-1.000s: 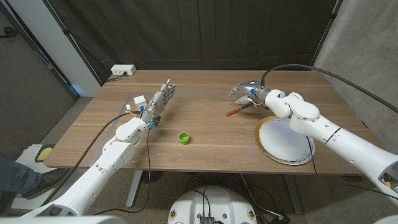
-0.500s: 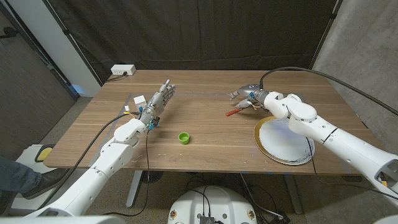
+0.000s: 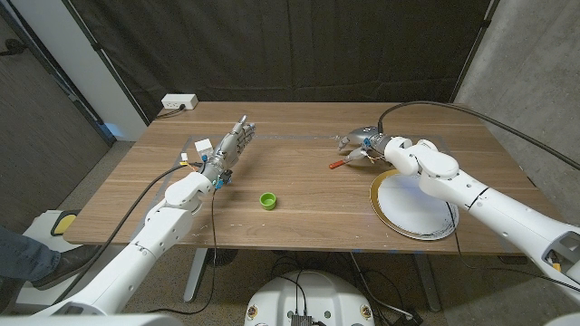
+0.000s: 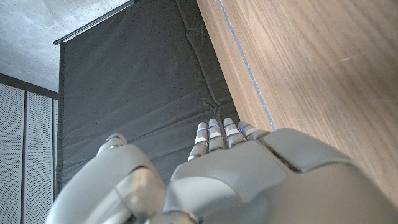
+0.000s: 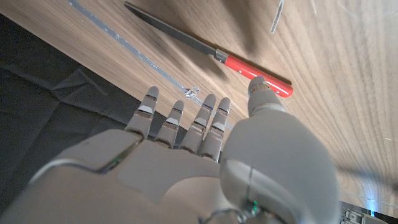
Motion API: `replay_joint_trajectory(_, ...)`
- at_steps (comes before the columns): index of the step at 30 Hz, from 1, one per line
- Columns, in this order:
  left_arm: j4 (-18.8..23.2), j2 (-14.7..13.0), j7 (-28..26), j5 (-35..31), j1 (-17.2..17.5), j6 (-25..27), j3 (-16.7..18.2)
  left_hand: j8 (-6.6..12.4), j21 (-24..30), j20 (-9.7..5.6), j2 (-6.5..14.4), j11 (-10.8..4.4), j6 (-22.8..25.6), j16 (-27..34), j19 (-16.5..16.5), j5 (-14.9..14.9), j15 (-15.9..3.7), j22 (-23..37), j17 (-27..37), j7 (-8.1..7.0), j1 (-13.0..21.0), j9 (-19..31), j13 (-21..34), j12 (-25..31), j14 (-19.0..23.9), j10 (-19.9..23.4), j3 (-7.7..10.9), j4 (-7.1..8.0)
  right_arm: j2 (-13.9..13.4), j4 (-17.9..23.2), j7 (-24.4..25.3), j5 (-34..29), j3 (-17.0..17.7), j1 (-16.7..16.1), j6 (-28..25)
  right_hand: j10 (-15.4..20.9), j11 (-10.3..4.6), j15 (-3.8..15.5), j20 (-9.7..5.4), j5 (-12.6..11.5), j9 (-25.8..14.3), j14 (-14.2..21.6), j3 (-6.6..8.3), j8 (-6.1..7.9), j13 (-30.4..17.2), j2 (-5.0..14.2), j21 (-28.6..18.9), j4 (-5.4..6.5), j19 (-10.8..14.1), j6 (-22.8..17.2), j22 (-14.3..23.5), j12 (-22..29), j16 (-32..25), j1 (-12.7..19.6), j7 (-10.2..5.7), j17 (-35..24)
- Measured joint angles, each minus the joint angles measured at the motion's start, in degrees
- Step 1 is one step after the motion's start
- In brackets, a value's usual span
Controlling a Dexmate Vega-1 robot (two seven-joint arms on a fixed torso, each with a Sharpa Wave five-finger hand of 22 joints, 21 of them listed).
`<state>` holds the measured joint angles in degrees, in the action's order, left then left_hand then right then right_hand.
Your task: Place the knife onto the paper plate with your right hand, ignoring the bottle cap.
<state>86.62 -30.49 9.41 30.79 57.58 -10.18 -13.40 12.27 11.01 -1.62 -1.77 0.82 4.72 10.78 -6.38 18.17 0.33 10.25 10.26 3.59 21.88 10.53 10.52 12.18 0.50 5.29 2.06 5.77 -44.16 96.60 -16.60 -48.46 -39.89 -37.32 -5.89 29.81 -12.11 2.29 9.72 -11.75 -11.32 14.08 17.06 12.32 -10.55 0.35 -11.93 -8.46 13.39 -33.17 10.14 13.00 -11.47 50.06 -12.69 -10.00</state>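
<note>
since the knife (image 5: 211, 51) is lying flat on the wood with its red handle just under the right hand's (image 5: 205, 155) fingertips (image 5: 261, 90), i'd say nothing is really done yet. no grip at all: the fingers are stretched out and apart, holding nothing, hovering right over it. in the head view the knife (image 3: 343, 163) sits just beyond the far-left rim of the plate (image 3: 412, 206), near but not on it. left to do: close on the handle, lift, carry it over, set it down. the green cap (image 3: 267, 201) is well off toward the middle, no bother. left hand (image 3: 228, 149) waits with fingers straight, holding nothing.
</note>
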Motion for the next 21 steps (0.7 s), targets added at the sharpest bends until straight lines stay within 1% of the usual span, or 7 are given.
replay_joint_trajectory(2, 0.0, 0.0, 0.0, 0.0, 0.0, 0.0, 0.0, 0.0, 0.0, 0.0, 0.0, 0.0, 0.0, 0.0, 0.0, 0.0, 0.0, 0.0, 0.0, 0.0, 0.0, 0.0, 0.0, 0.0, 0.0, 0.0, 0.0, 0.0, 0.0, -0.2, 0.3, -0.2, -0.1, 0.0, 0.2, 0.0, 0.0, 0.04, -0.2, 0.0, 0.0, 0.0, 0.0, 0.0, 0.0, 0.36, 0.0, 0.0, 0.2, -0.3, 0.0, 0.0, 0.0, 0.4, -0.01, 0.0)
replay_joint_trajectory(5, 0.0, -0.1, 0.1, 0.0, -0.1, 0.1, 0.0, 0.0, 0.0, -0.31, 0.0, 0.0, 0.0, 0.0, -0.3, 0.0, 0.0, 0.0, 0.0, 0.0, 0.0, 0.0, 0.0, 0.0, 0.0, 0.0, 0.0, 0.0, 0.1, -0.7, 0.8, -0.5, -0.3, 0.0, 0.4, 0.0, 0.0, -0.08, -0.41, 0.0, 0.0, 0.2, 0.0, 0.0, 0.0, 0.29, 0.0, 0.0, 0.4, -0.4, 0.0, 0.0, 0.0, 0.4, -0.02, 0.0)
replay_joint_trajectory(9, 0.0, -0.3, 0.3, 0.0, -0.2, 0.4, 0.0, -0.21, 0.0, -0.31, 0.0, 0.0, 0.0, 0.0, -0.3, 0.0, 0.0, 0.0, 0.0, 0.0, 0.0, 0.0, 0.0, 0.0, 0.0, 0.0, 0.0, 0.0, 0.3, -1.7, 1.7, -1.1, -0.9, 0.1, 1.1, 0.4, -0.12, -0.12, -0.92, 0.0, -0.3, 1.1, 0.0, 0.0, 0.0, 0.43, -0.4, 0.0, 1.3, -1.0, 0.1, 0.0, 0.0, 0.9, -0.04, 0.0)
replay_joint_trajectory(12, 0.1, -0.5, 0.3, 0.0, -0.2, 0.7, 0.1, -0.22, 0.0, -0.31, 0.0, 0.0, 0.0, 0.0, -0.3, 0.0, 0.0, 0.0, 0.0, 0.0, 0.0, 0.0, 0.0, 0.0, 0.0, 0.0, 0.0, 0.0, 0.4, -2.4, 2.2, -1.5, -1.2, 0.2, 1.5, 0.9, -0.04, 0.0, -0.72, 0.0, -0.3, 1.9, 0.0, 0.0, 0.0, 0.43, -0.4, 0.0, 2.0, -1.3, 0.1, 0.0, 0.0, 0.9, -0.1, 0.0)
replay_joint_trajectory(14, 0.3, -0.7, 0.3, 0.0, -0.2, 0.8, 0.2, -0.22, 0.0, -0.31, 0.0, 0.0, 0.0, 0.0, -0.3, 0.0, 0.0, 0.0, 0.0, 0.0, 0.0, 0.0, 0.0, 0.0, 0.0, 0.0, -0.17, 0.18, 0.4, -2.8, 2.4, -1.7, -1.4, 0.3, 1.6, 1.1, -0.09, 0.06, -0.83, 0.0, -0.3, 2.3, 0.0, 0.41, 0.0, 0.43, -0.4, 0.0, 2.0, -1.9, 0.1, 0.0, 0.0, 0.9, -0.1, 0.0)
replay_joint_trajectory(18, 0.5, -0.9, 0.3, 0.1, -0.1, 1.1, 0.4, -0.22, 0.0, -0.01, 0.2, 0.0, 0.0, 0.0, -0.6, 0.0, 0.0, 0.0, 0.0, -0.05, 0.2, 0.0, 0.0, 0.0, 0.0, 0.0, -0.16, 0.17, 0.5, -3.5, 2.7, -1.9, -1.7, 0.4, 2.2, 1.9, -0.05, 0.04, -1.24, 0.0, -0.3, 3.1, 0.1, 0.51, 0.0, 0.74, -0.4, -0.09, 2.5, -2.6, 0.1, 0.0, 0.0, 1.2, -0.1, 0.0)
replay_joint_trajectory(21, 0.6, -0.9, 0.1, 0.2, 0.1, 1.1, 0.5, -0.22, 0.0, 0.0, 0.2, 0.0, 0.2, 0.0, -0.6, 0.0, 0.0, 0.0, 0.0, -0.21, 0.2, 0.0, 0.0, 0.0, 0.0, 0.0, -0.16, 0.17, 0.5, -3.8, 2.9, -2.0, -1.9, 0.5, 2.4, 3.9, -0.04, 0.05, -1.45, 0.0, -0.3, 4.2, 0.1, 0.77, 0.0, 0.61, -0.4, -0.09, 2.7, -4.1, 0.1, 0.6, -0.2, 1.5, -0.07, 0.0)
